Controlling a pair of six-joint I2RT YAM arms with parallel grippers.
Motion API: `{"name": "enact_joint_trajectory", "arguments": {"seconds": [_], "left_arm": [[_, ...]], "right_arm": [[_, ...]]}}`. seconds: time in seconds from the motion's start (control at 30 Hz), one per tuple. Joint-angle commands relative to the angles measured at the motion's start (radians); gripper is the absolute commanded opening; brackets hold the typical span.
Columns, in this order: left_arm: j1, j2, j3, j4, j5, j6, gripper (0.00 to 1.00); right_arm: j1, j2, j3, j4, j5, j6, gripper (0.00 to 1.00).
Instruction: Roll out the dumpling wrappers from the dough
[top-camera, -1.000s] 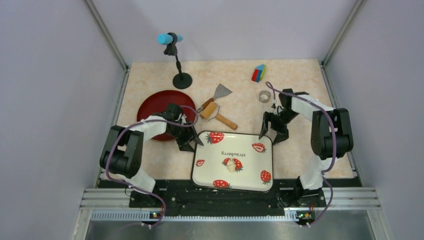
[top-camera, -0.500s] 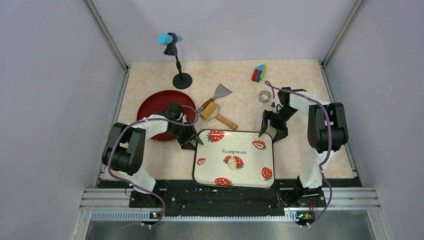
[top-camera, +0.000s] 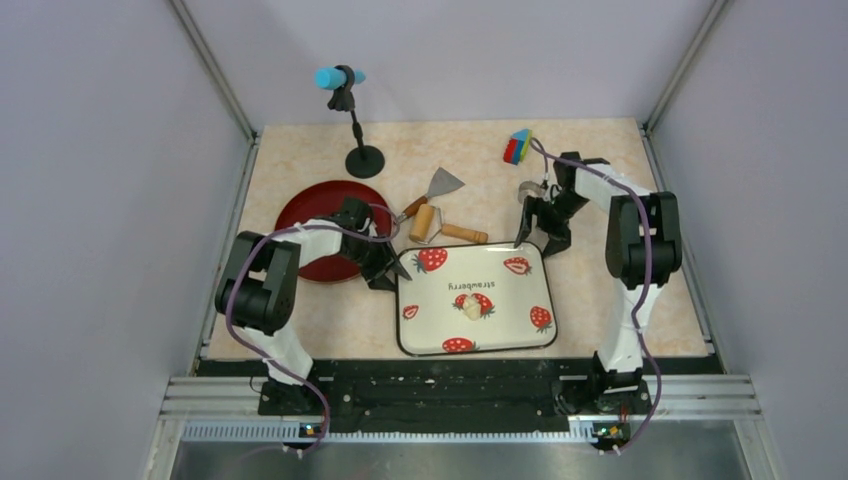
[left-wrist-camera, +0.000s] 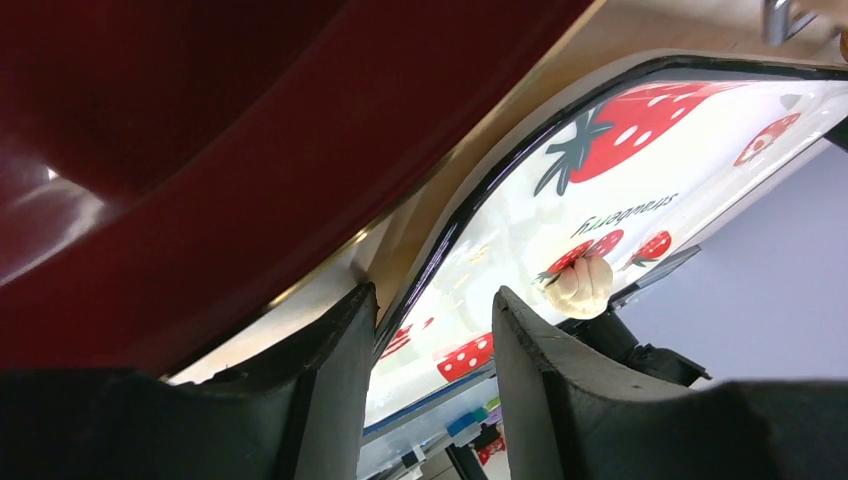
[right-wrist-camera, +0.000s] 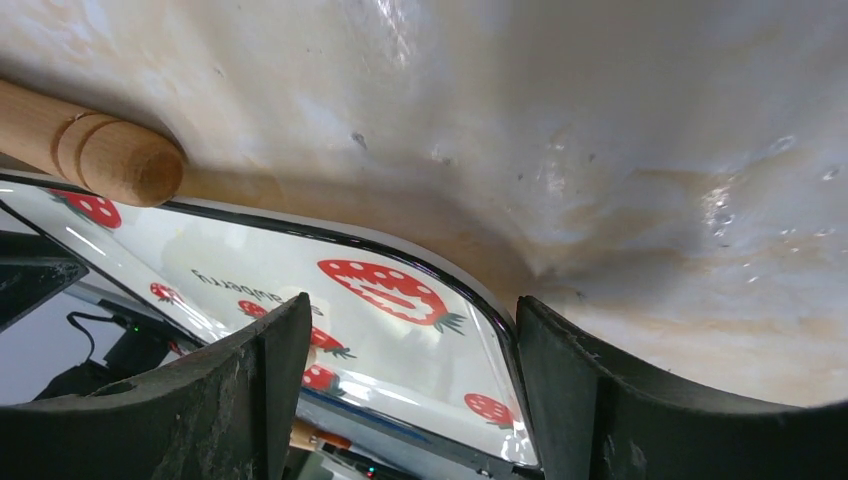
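The dough (top-camera: 470, 307) is a small pale lump in the middle of the strawberry-print tray (top-camera: 477, 350); the left wrist view also shows the dough (left-wrist-camera: 583, 285). No dumpling wrappers are in view. My left gripper (top-camera: 388, 272) stands open astride the tray's far-left corner. In its wrist view the left gripper (left-wrist-camera: 432, 300) has the tray (left-wrist-camera: 520, 200) rim running up between its fingers, close to the left one. My right gripper (top-camera: 535, 243) is open over the far-right corner. The right gripper (right-wrist-camera: 412, 305) has the tray (right-wrist-camera: 270, 255) rim near its right finger.
The wooden rolling pin (top-camera: 447, 229) lies just beyond the tray's far edge, with a metal scraper (top-camera: 441, 184) behind it. A dark red plate (top-camera: 305, 220) sits under my left arm. A metal ring cutter (top-camera: 526, 190) is partly hidden by my right arm. Microphone stand (top-camera: 362, 160) and coloured block (top-camera: 517, 147) stand at the back.
The tray has slid away from the arm bases and slightly right, with both grippers moving along at its far corners. The rolling pin has turned. My left jaws have narrowed a little.
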Motion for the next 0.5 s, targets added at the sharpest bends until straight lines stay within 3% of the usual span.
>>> {"name": "enact_joint_trajectory", "arguments": {"seconds": [0.0,0.2,0.3,0.47], "left_arm": [[-0.012,0.046,0.096,0.088,0.034,-0.027,0.5],[-0.012,0.094,0.146,0.08,0.032,-0.023,0.5],[-0.011,0.094,0.155,0.049,0.009,-0.004,0.55],[-0.012,0.037,0.218,-0.112,-0.178,0.083,0.65]], "right_arm": [[0.012,0.021,0.07,0.004,-0.078,0.023,0.73],[0.012,0.023,0.07,-0.001,-0.051,0.018,0.74],[0.012,0.018,0.069,-0.005,-0.034,0.014,0.74],[0.015,0.001,0.125,-0.043,0.099,-0.014,0.78]]}}
